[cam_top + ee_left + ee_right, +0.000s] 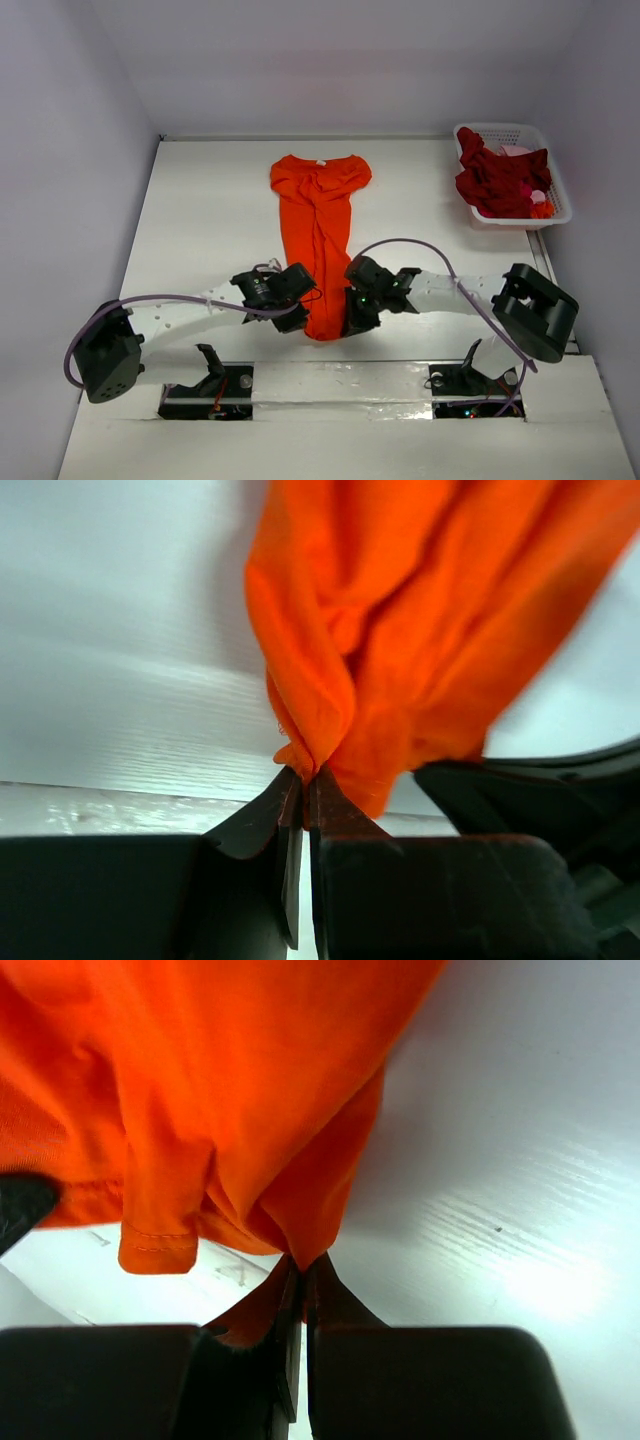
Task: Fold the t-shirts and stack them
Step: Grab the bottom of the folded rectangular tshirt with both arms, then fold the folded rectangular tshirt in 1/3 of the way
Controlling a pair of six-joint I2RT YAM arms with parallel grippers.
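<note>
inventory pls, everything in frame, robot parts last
orange t-shirt: 1, bright orange, mid-table, bunched lengthwise, neck label at the far end
dark red t-shirts: heap, count unclear, dark red, in the basket
pink cloth: 1 patch showing, pale pink, in the basket at the far side of the heap
basket: 1, white lattice, far right of the table
table: 1, white, under everything
cables: 2, purple, one looping along each arm
arms: 2, white and black, bases at the near edge
left gripper: 1, black, shut on the orange t-shirt's near edge, left side
right gripper: 1, black, shut on the same edge, right side
</note>
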